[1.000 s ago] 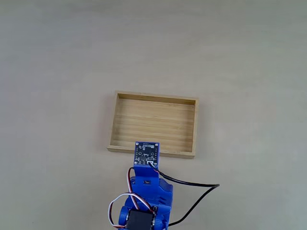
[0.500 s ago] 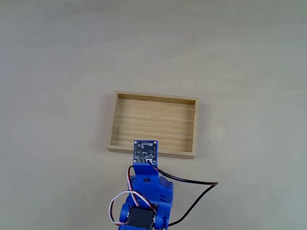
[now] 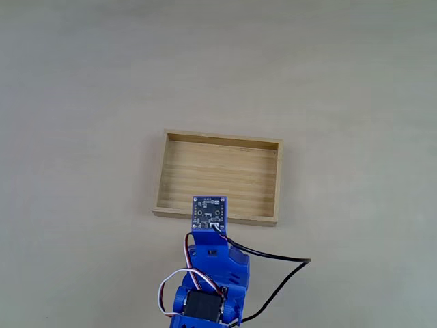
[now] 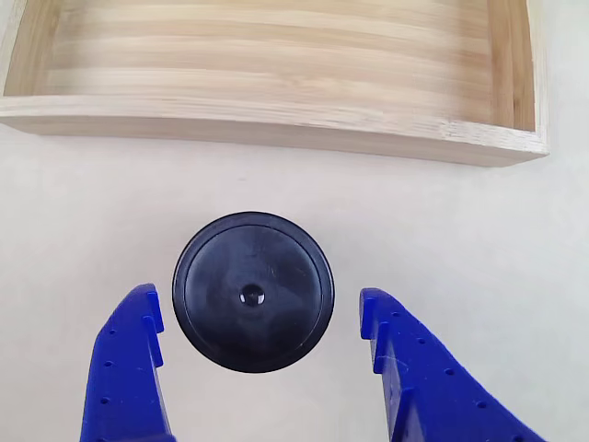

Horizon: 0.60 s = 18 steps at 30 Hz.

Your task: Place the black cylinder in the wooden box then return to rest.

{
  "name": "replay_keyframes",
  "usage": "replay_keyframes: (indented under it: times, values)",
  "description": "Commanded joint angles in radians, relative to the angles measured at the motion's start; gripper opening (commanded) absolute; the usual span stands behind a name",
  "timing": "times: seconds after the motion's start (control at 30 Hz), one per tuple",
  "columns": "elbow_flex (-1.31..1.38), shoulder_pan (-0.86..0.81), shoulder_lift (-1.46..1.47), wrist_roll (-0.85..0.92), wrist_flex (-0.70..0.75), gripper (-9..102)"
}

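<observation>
In the other view, the black cylinder (image 4: 253,291) stands upright on the table, glossy, with a small dimple in its round top. My gripper (image 4: 259,296) is open around it. One blue finger (image 4: 129,368) sits to its left and the other (image 4: 409,378) to its right, each with a small gap to the cylinder. The wooden box (image 4: 276,129) lies just beyond, its near wall facing me. In the fixed view, the wooden box (image 3: 218,141) lies mid-table, and my blue arm (image 3: 213,270) reaches to its near edge, covering the cylinder.
A blue circuit board (image 3: 209,212) rides on the arm's tip, over the box's near wall. A black cable (image 3: 280,263) loops off to the right of the arm. The pale tabletop (image 3: 82,102) spreads wide around the box.
The arm has shifted only slightly; its tip with the circuit board nudged a little right. The box has not moved.
</observation>
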<state>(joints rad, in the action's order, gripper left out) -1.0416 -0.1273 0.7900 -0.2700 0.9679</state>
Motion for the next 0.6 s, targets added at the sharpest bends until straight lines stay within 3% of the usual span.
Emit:
replay_keyframes:
  times: [0.0, 0.57]
  values:
    - [0.069, -0.005, 0.0, -0.006, -0.044, 32]
    - [0.037, 0.008, -0.018, -0.003, -0.069, 32]
